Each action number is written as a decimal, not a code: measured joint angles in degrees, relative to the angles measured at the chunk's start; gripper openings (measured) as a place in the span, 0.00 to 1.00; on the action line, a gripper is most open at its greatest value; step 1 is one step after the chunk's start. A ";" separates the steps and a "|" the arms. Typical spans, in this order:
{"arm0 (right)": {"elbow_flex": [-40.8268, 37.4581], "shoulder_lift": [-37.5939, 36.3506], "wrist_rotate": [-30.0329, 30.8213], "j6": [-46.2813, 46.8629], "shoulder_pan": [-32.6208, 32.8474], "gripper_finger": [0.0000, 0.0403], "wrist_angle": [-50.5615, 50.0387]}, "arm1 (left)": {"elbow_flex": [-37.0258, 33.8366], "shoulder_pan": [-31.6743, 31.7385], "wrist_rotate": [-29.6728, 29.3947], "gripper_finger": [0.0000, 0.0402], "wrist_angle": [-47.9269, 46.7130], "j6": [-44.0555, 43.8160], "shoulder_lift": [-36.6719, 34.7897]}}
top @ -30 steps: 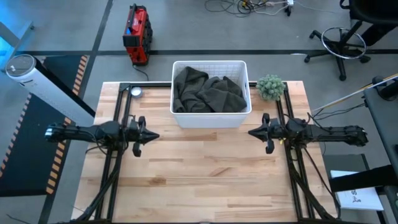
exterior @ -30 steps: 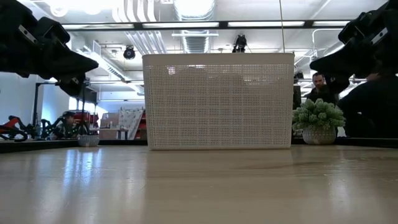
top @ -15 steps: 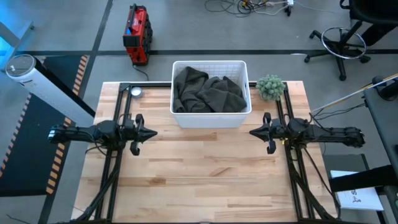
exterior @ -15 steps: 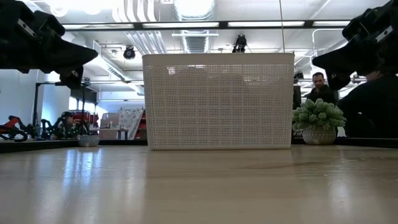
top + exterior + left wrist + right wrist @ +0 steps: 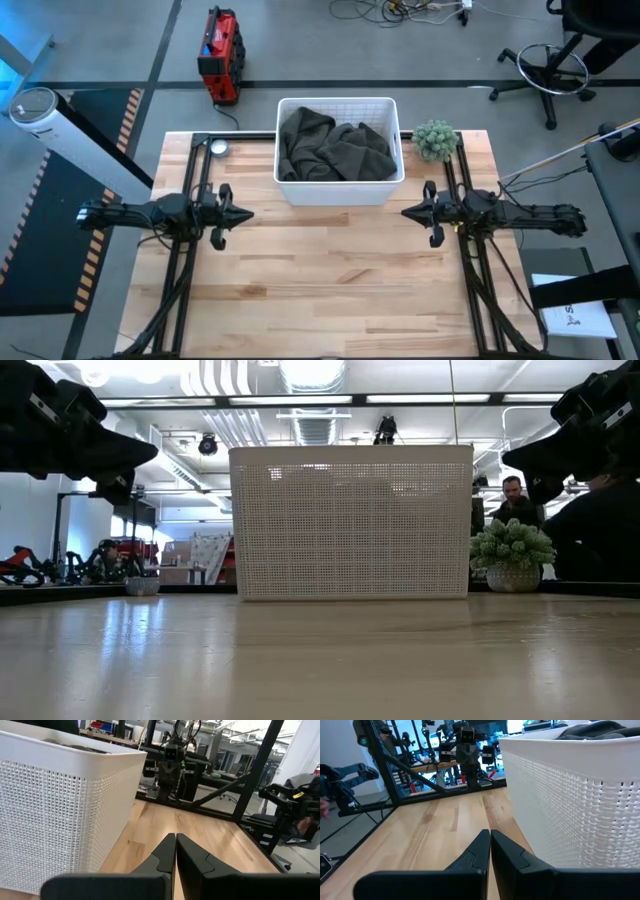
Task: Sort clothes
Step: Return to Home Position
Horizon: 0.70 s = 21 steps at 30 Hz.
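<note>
Left hand (image 5: 248,215) and right hand (image 5: 404,212), both pressed together, flank basket (image 5: 340,192) holding olive-grey clothes (image 5: 335,148).

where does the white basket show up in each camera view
High view: white basket at the table's far middle, clothes inside.
Low view: basket dead centre.
Left wrist view: its wall close beside the left gripper.
Right wrist view: its wall close beside the right gripper.
Shared landmark: green plant beside it, high and low views.
</note>
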 joint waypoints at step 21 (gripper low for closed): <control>0.00 0.00 0.00 0.02 0.00 0.00 -0.06 | -0.04 0.00 0.02 0.01 0.66 0.00 3.62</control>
